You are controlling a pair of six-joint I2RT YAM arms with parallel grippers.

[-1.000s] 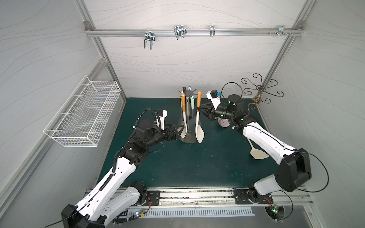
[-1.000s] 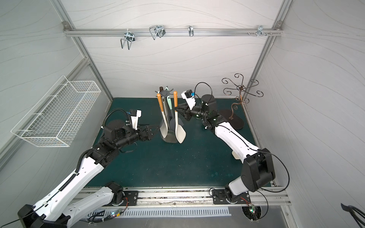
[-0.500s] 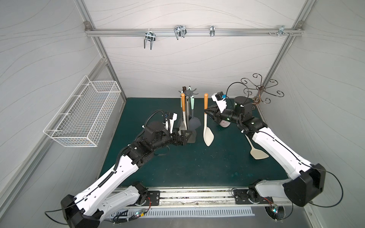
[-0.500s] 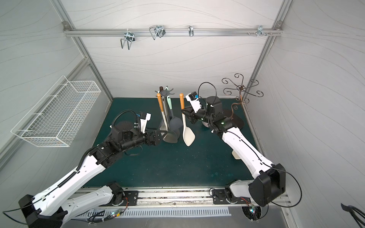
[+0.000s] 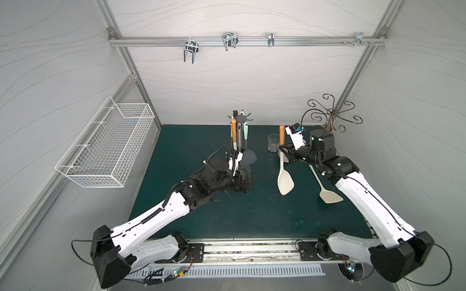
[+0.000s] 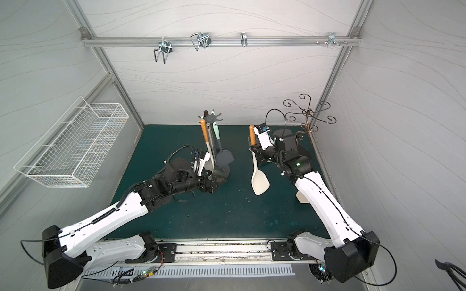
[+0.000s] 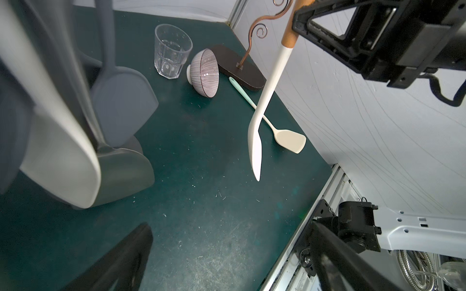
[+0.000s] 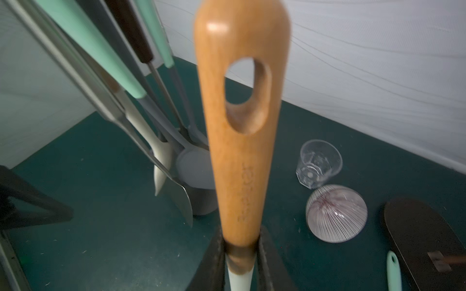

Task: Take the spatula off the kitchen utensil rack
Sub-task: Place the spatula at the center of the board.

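Right gripper (image 5: 283, 148) clamps the spatula (image 5: 285, 181) low on its wooden handle, blade hanging below. Light, stiff, probably smooth: hold there. Left gripper (image 5: 249, 182) gapes empty

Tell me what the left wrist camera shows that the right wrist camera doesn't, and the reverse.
Left wrist only: the spatula down to its tip, its white blade hanging free, the right gripper shut on its wooden handle, and the cream blade of a second spatula lying on the mat.
Right wrist only: the hanging hole in the held handle, close up, and the mint and dark handles on the kitchen utensil rack.
Both: the glass, the striped bowl, the curly stand at its dark base, and the rack's hung utensils.
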